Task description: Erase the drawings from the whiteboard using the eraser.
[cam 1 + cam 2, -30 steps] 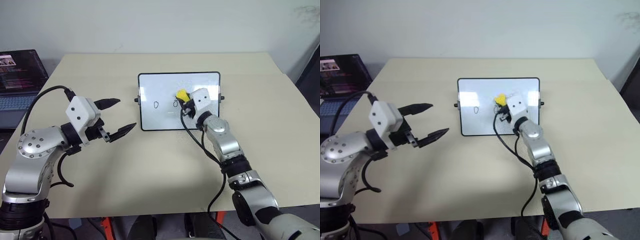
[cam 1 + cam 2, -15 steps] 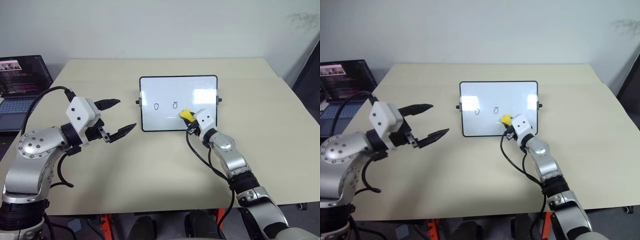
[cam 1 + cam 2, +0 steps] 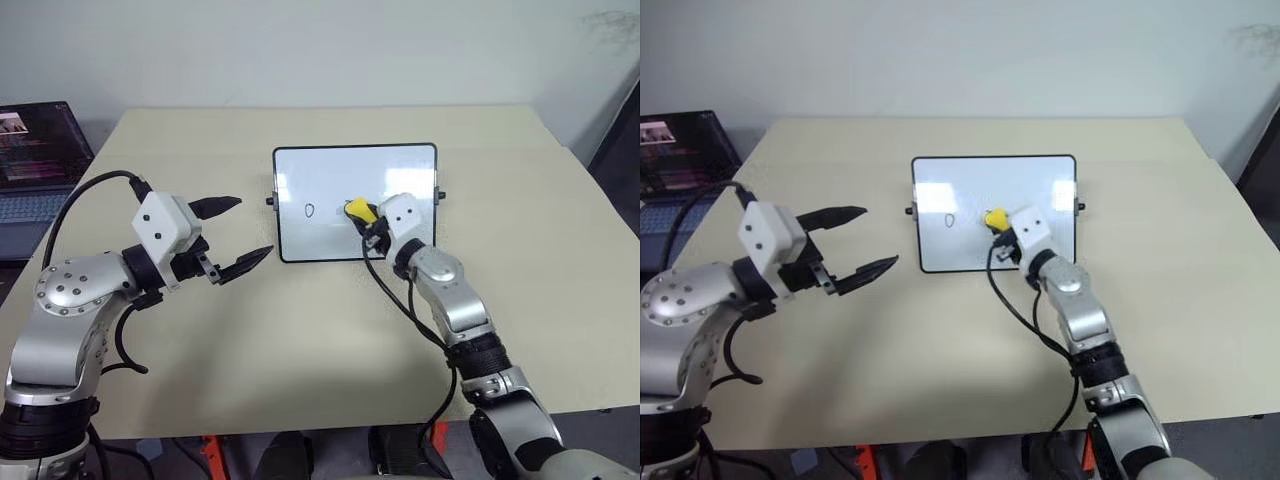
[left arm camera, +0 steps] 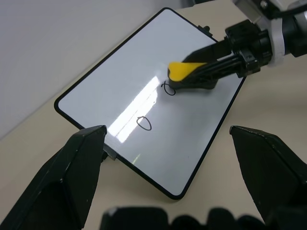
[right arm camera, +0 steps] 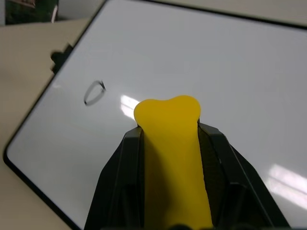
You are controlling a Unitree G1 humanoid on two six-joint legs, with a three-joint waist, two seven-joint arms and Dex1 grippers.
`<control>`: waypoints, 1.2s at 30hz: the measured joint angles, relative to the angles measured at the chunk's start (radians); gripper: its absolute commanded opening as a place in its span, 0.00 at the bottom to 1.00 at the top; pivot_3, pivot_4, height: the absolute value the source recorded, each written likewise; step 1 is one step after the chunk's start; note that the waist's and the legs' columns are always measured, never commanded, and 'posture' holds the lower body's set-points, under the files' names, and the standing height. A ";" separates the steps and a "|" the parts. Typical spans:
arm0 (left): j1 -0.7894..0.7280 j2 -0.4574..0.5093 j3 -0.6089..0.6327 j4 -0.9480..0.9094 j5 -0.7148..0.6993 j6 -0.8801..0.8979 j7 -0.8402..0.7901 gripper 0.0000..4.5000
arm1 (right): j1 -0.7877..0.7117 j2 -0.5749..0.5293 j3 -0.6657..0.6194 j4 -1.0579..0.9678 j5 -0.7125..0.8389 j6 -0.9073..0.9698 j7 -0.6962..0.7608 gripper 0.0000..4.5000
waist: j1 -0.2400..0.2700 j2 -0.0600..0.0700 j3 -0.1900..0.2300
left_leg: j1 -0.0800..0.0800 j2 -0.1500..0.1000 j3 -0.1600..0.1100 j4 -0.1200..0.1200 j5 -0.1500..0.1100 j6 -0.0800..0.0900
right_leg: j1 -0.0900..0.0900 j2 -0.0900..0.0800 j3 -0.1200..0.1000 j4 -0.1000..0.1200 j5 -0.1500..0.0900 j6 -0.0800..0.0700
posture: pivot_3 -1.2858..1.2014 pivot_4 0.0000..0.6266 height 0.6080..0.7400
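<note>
While the whiteboard (image 3: 355,202) stands propped near the middle of the beige table (image 3: 300,340), tilted back with its glossy face toward the robot, the right gripper (image 3: 366,217) sits against that face with its two black fingers pinched on the eraser (image 3: 358,210), a yellow block whose tip pokes out beyond the fingertips. The eraser lies over the middle of the whiteboard, and in the left wrist view its dark underside (image 4: 194,85) rests at the board's surface, right at the edge of one small loop-shaped drawing (image 4: 168,89). A second drawing (image 3: 310,210), a small black oval, stands untouched on the whiteboard toward its left side, apart from the eraser. The rest of the whiteboard's face, to the right of the eraser, looks white apart from bright glare. Small black knobs stick out at the whiteboard's left (image 3: 270,200) and right (image 3: 442,197) edges. The left gripper (image 3: 243,231) hangs above the table just to the left of the whiteboard, apart from it, its two black fingers spread wide with nothing between them and pointing toward the board. A laptop (image 3: 35,150) with a lit screen sits well to the left of the whiteboard, beyond the table's left edge.
</note>
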 measured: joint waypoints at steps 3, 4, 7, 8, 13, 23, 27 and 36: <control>0.000 0.000 -0.003 0.000 0.000 0.000 0.000 1.00 | -0.006 0.010 0.000 0.002 0.000 0.000 0.000 0.27 | 0.000 0.000 0.000 | -0.005 -0.001 0.000 0.000 0.000 -0.001 | -0.003 -0.001 -0.001 -0.001 0.000 0.000 | 0.52 0.24 1.00; 0.000 0.000 -0.003 0.000 0.000 0.000 0.000 1.00 | -0.009 0.015 0.000 0.005 0.000 -0.001 -0.001 0.27 | 0.000 0.000 0.000 | -0.006 -0.001 0.000 0.000 0.000 -0.001 | -0.004 -0.002 -0.001 -0.001 0.000 0.000 | 0.52 0.24 1.00; -0.001 0.000 -0.003 0.001 0.000 0.000 0.001 1.00 | -0.041 0.030 0.000 0.035 -0.002 -0.006 -0.008 0.27 | 0.000 0.000 0.000 | -0.007 -0.001 0.000 0.001 0.000 0.000 | -0.005 -0.002 -0.001 -0.001 0.000 0.000 | 0.52 0.24 1.00; -0.001 0.000 -0.003 0.001 0.000 0.000 0.001 1.00 | -0.054 0.035 0.000 0.050 -0.003 -0.011 -0.014 0.27 | 0.000 0.000 0.000 | -0.007 -0.001 0.000 0.001 0.000 0.000 | -0.005 -0.002 -0.001 -0.001 0.000 0.000 | 0.52 0.24 1.00; -0.003 0.000 -0.004 0.002 0.000 0.000 0.002 1.00 | -0.124 0.046 0.029 0.205 -0.052 -0.075 -0.041 0.27 | -0.002 0.000 0.000 | -0.006 -0.001 0.000 0.001 0.000 0.000 | -0.005 -0.002 -0.001 0.000 0.000 0.000 | 0.52 0.24 1.00; -0.014 0.000 -0.004 0.002 0.000 0.000 0.004 1.00 | -0.166 0.012 0.086 0.328 -0.141 -0.191 -0.072 0.27 | -0.002 0.000 0.000 | -0.005 -0.001 0.000 0.003 0.000 0.001 | -0.004 -0.002 -0.001 0.002 0.000 0.000 | 0.52 0.24 1.00; -0.013 0.000 -0.004 0.002 0.000 0.000 0.005 1.00 | -0.127 -0.039 0.117 0.286 -0.184 -0.183 -0.066 0.27 | 0.006 -0.001 -0.001 | 0.002 -0.002 0.000 0.003 -0.001 0.002 | 0.003 -0.002 -0.001 0.002 0.000 0.000 | 0.52 0.24 1.00; -0.024 -0.001 -0.009 0.007 0.005 -0.001 0.006 1.00 | 0.003 -0.137 0.117 0.150 -0.187 -0.115 -0.014 0.27 | 0.022 -0.001 -0.001 | 0.020 -0.003 -0.002 0.003 -0.001 0.003 | 0.021 -0.002 -0.002 0.005 0.000 0.000 | 0.52 0.24 1.00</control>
